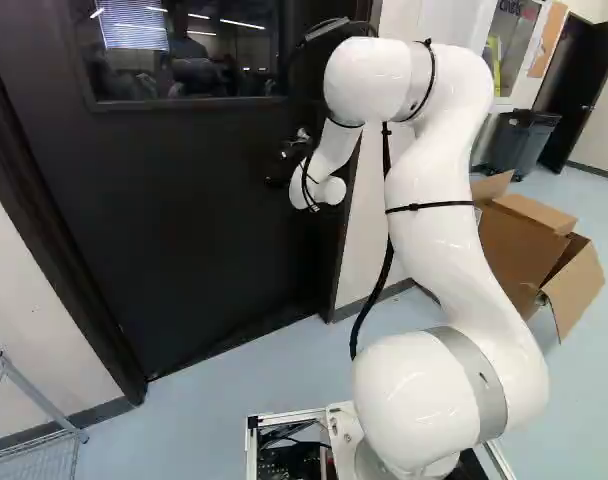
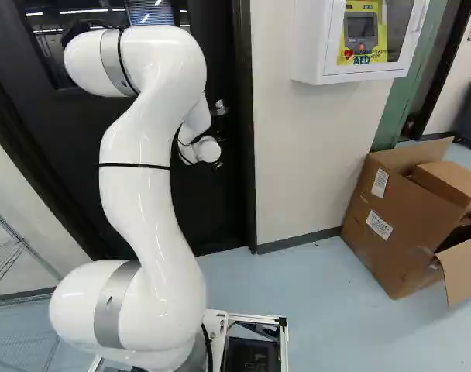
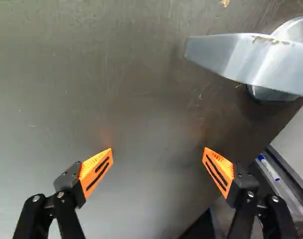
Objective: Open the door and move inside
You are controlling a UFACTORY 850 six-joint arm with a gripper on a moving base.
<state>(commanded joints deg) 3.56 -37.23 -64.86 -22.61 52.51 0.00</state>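
Observation:
In the left base view my gripper [image 1: 284, 165] is a small dark shape at the arm's far end, close to the black door [image 1: 199, 230]. The wrist view shows the gripper [image 3: 158, 155] with its orange-padded fingers wide apart and nothing between them, facing the flat door surface [image 3: 81, 84]. A silver lever handle [image 3: 246, 57] lies ahead of the fingers and off to one side, nearer one finger, not touched by either. The door has a window [image 1: 184, 50] in its upper part and appears closed in its frame.
Pale wall [image 2: 297, 155] adjoins the door frame [image 2: 243, 139], with a white AED cabinet [image 2: 359, 70] on it. An open cardboard box [image 2: 406, 217] stands on the floor right of the arm. A wire rack [image 1: 34, 420] is at the left, a dark bin [image 1: 522, 140] farther back.

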